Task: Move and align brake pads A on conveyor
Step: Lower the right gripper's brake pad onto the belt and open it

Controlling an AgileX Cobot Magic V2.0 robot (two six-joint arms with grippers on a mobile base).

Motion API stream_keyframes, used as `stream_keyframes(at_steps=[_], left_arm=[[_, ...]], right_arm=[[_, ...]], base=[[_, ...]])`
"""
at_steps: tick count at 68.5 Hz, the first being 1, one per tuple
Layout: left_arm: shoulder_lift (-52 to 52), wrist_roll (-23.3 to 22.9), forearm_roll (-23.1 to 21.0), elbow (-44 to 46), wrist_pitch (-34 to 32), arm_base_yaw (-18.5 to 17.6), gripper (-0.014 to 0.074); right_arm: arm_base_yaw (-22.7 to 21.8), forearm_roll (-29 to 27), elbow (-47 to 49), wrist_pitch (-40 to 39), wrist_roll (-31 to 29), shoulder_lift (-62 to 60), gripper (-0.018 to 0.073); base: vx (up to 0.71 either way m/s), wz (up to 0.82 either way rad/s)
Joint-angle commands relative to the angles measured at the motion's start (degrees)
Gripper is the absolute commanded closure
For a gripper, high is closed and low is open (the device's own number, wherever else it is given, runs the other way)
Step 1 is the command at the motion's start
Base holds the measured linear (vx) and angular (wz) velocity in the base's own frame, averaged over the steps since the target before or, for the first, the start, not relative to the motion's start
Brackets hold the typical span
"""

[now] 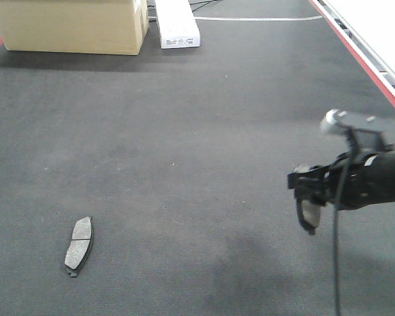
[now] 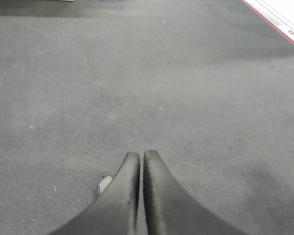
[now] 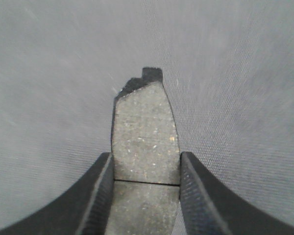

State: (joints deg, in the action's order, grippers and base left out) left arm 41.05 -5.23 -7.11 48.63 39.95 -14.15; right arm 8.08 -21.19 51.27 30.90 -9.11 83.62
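Pinching a pad (image 3: 144, 122) by its long edges in the right hand (image 3: 145, 156), both fingers (image 3: 99, 191) pressed against its sides right at the thin groove, with the speckled upper half and a notched end sticking out past the tips. Held on edge above the conveyor (image 1: 184, 131), toward the belt's right side, with a faint shadow on the weave below and to the left. Closed tight on the other side: left hand (image 2: 139, 159), its dark fingers pressed together tip to tip, hovering over the belt. Just beside the left finger, a small grey corner (image 2: 104, 184) poking out, too little showing to tell what. Lying flat at the front left of the belt, well apart from the held one: a second pad (image 1: 79, 245), long axis pointing roughly away from the camera, groove across its middle. Farther back, at the belt's far end, a cardboard box (image 1: 72, 26) with a white box (image 1: 178, 26) just beside it on the right. Running along the right edge, a red strip (image 1: 362, 62).
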Motion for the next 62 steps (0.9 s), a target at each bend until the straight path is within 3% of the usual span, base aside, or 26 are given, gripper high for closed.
stream_keyframes(at_steps=[1, 28, 38, 62], left_arm=[[-0.13, 0.00, -0.24, 1.72, -3.80, -0.26, 0.0604], [-0.13, 0.00, -0.24, 1.72, -3.45, -0.26, 0.0604], [-0.13, 0.00, -0.24, 1.72, -3.32, -0.26, 0.0604], [-0.13, 0.00, -0.24, 1.72, -3.25, -0.26, 0.0604]], right_arm=[[-0.06, -1.26, 2.93, -2.31, -2.39, 2.13, 0.0514], [4.04, -1.75, 4.18, -3.19, -3.42, 11.96, 0.0507], [3.89, -2.88, 4.18, -4.05, -0.46, 14.06, 0.0505], [3.89, -2.93, 4.06, -2.46, -0.39, 14.40, 0.0494]], base=[[0.00, 0.00], [0.00, 0.00], [0.00, 0.00], [0.00, 0.00]])
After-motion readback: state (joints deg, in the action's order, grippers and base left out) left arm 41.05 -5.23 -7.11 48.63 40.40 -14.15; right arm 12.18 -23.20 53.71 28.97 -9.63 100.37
